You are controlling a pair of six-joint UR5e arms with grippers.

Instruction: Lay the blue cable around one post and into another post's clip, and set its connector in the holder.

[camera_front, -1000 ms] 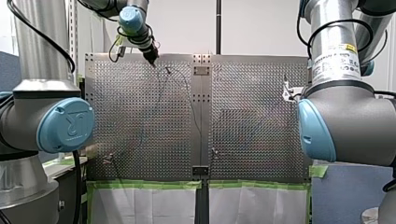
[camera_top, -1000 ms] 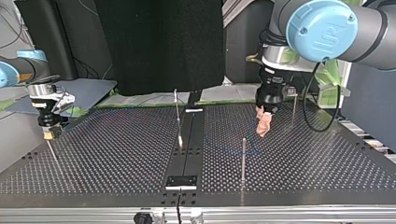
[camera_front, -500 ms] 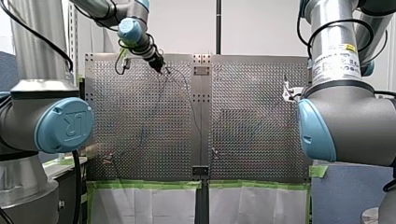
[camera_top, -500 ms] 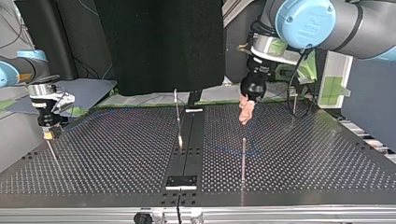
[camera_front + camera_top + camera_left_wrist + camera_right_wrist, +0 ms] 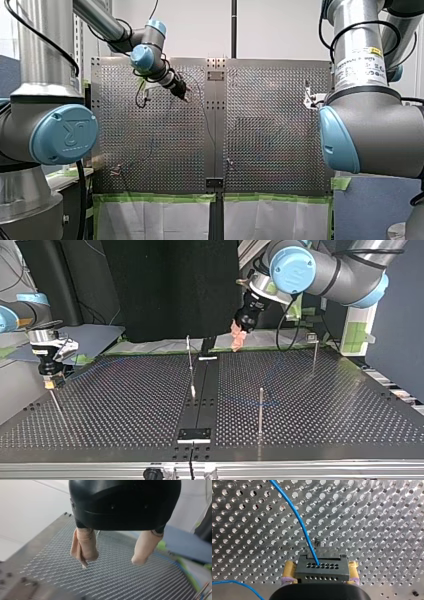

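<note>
My right gripper [image 5: 320, 576] pinching a black plastic connector [image 5: 322, 567] on a thin blue cable [image 5: 298, 520], my left gripper [image 5: 112, 558] spread wide, UR mark on a blue arm cap [image 5: 64, 134]

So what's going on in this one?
My right hand is shut on the black connector and holds it close to the perforated table. The blue cable runs out of the connector across the holes. My left hand is open and holds nothing, raised clear of the table. From these views I cannot tell whether the connector is seated yet, or how the cable runs about the posts.
</note>
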